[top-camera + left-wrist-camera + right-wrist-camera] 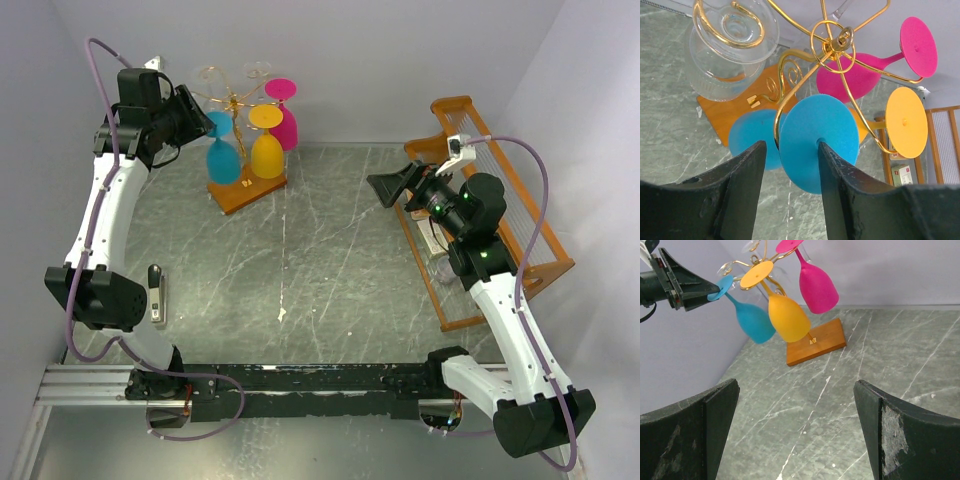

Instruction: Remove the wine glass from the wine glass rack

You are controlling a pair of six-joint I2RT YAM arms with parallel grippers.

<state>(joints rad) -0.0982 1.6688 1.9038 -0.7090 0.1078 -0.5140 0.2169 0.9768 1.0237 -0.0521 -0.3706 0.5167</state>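
Note:
The wine glass rack (232,100) is a gold wire stand on an orange-brown wooden base (247,190) at the back left. Several glasses hang upside down from it. The blue wine glass (222,158) hangs nearest my left arm. My left gripper (790,147) is open, its jaws standing on either side of the blue glass's round foot (810,125). The right finger (840,195) lies against the foot at the stem, and a gap shows at the left finger. My right gripper (796,385) is wide open over bare table, far from the rack, with nothing between its fingers.
A yellow glass (266,150), a pink glass (287,125) and a clear glass (725,55) hang on the same stand. A larger wooden-framed rack (470,110) stands at the right behind my right arm. A small dark device (156,290) lies at the left.

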